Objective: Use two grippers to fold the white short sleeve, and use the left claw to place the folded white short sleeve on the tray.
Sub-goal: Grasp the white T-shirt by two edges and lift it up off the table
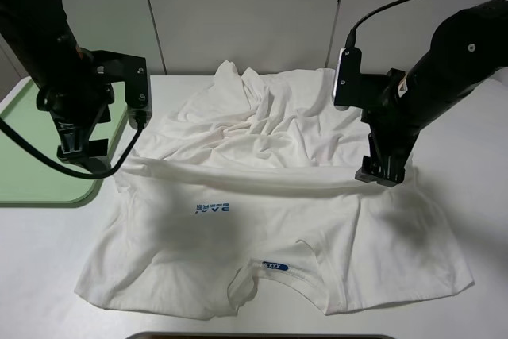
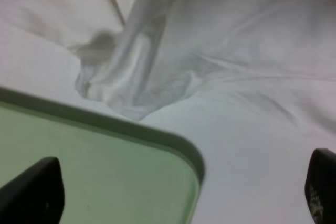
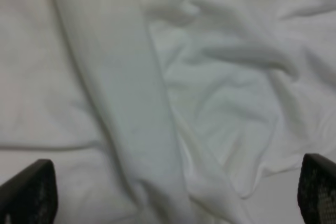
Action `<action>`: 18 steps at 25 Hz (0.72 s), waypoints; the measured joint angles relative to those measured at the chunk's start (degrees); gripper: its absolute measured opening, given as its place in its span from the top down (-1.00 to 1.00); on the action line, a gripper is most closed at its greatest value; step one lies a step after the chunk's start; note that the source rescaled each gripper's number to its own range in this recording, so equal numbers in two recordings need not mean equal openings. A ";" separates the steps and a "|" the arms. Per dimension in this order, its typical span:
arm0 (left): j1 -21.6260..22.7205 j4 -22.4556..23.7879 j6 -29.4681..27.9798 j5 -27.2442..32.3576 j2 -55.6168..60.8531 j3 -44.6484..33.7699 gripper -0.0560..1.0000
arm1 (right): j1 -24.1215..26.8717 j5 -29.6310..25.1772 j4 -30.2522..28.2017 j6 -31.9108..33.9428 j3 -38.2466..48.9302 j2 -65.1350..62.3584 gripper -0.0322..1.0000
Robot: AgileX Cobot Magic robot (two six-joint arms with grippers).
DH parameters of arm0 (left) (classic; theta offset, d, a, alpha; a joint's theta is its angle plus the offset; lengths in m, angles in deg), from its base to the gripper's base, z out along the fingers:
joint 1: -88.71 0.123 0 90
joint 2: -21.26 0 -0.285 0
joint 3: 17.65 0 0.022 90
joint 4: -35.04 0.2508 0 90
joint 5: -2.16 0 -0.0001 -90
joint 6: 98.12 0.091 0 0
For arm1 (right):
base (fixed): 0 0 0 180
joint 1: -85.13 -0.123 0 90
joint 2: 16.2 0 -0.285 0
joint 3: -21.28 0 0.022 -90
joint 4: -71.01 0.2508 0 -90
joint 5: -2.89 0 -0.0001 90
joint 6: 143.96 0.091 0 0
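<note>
- White short sleeve (image 1: 270, 220) is lying spread on the table (image 1: 48, 275), just beside the tray (image 1: 32, 156); its far half is bunching in rumples behind a crosswise ridge.
- Left gripper (image 1: 79, 152) is hovering over the tray's shirt-side edge, jaws apart, holding nothing.
- Right gripper (image 1: 385, 171) is hanging at the ridge's other end, jaws apart, gripping nothing.
- Judgement: folding is barely starting; neat folds and the tray placement are not yet done.
</note>
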State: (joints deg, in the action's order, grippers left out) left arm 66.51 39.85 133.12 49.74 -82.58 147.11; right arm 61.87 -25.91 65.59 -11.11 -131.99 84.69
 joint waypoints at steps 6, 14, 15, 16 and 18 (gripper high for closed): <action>0.15 0.01 2.07 -2.16 -1.76 -0.53 -0.81 | 0.60 2.35 -0.11 -6.07 3.32 0.00 -1.00; 0.20 0.07 4.42 -4.67 -4.33 -0.65 -0.81 | 0.60 6.40 -0.05 -10.06 5.45 0.46 -1.00; 0.20 0.07 4.54 -4.88 -4.51 -0.69 -0.81 | 0.60 6.73 -0.05 -10.11 5.45 0.88 -1.00; 0.20 0.07 4.61 -5.26 -4.87 -0.69 -0.81 | 0.60 6.87 -0.05 -10.11 5.45 1.33 -1.00; 0.20 0.07 4.73 -5.59 -5.13 -0.69 -0.81 | 0.60 7.29 -0.05 -10.11 5.51 2.64 -1.00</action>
State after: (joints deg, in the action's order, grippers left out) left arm 66.70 39.91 137.85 44.15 -87.71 146.43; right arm 62.47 -18.62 65.54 -21.22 -126.47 87.33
